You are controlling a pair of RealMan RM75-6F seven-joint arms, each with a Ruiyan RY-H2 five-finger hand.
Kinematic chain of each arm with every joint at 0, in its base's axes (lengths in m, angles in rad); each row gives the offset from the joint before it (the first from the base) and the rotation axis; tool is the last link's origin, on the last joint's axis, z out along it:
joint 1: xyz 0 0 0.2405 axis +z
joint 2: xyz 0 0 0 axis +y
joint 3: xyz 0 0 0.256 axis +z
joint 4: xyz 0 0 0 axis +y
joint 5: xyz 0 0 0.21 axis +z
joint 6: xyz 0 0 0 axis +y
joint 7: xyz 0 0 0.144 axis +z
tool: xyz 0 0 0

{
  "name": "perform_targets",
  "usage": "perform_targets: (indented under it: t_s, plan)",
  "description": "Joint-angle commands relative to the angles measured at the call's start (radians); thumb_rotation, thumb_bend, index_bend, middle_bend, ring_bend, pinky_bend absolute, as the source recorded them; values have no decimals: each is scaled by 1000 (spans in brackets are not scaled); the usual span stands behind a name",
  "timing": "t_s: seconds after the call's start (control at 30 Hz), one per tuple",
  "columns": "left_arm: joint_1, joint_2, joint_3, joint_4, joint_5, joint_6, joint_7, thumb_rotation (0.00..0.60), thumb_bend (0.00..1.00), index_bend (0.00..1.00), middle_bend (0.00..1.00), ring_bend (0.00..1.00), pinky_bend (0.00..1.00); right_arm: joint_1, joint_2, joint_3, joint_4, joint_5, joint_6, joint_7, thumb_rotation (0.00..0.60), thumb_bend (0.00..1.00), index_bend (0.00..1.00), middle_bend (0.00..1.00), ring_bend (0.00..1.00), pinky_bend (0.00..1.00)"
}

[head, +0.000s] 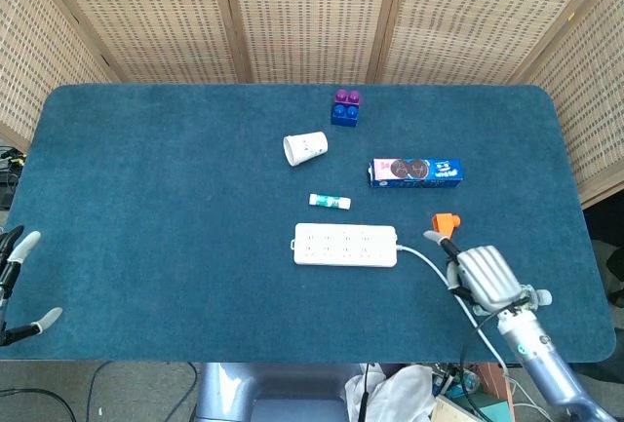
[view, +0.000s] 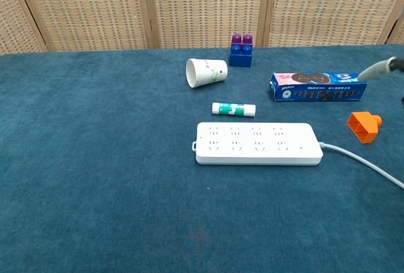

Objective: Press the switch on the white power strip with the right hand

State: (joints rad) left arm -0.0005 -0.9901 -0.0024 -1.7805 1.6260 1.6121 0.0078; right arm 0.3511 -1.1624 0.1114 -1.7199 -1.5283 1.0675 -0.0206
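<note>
the right hand (head: 485, 276) hovers empty over the cable (head: 444, 290) at the table's (head: 146, 198) near right, one finger extended, the rest loosely curled. the white power strip (head: 345, 245) lies mid-table, its switch too small to make out. risks: snagging the cable and dragging the strip, or brushing the orange block (head: 446, 226). the left hand (head: 15, 286) idles, open.

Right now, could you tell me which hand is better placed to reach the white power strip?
The right hand. It hovers just beyond the cable end of the white power strip, one finger extended toward it. The left hand sits at the table's far left edge, well away from the strip.
</note>
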Motion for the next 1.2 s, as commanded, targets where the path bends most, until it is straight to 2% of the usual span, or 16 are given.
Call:
perform_targets:
  t_s: [0.03,0.37,0.7,1.2]
  plan:
    - [-2,-1,-2,-1,-5,-5,3,600,0,0,0,0,0,80,-55,6,11,95,-116,-101,600,989,142,788,882,1000]
    - [-9,1,-5,-7,-23,-24,11,600,0,0,0,0,0,172,-170,33,18,331,-206,-312,600,991,142,788,882,1000]
    - [-13,-3,-6,-10,-29,-33,25,600,0,0,0,0,0,234,-237,17,26,521,-194,-483,600,997,142,788,882,1000]
    - [-13,-1,-4,-12,-30,-35,21,600,0,0,0,0,0,284,-257,-9,18,655,-158,-561,600,998,146,788,882,1000]
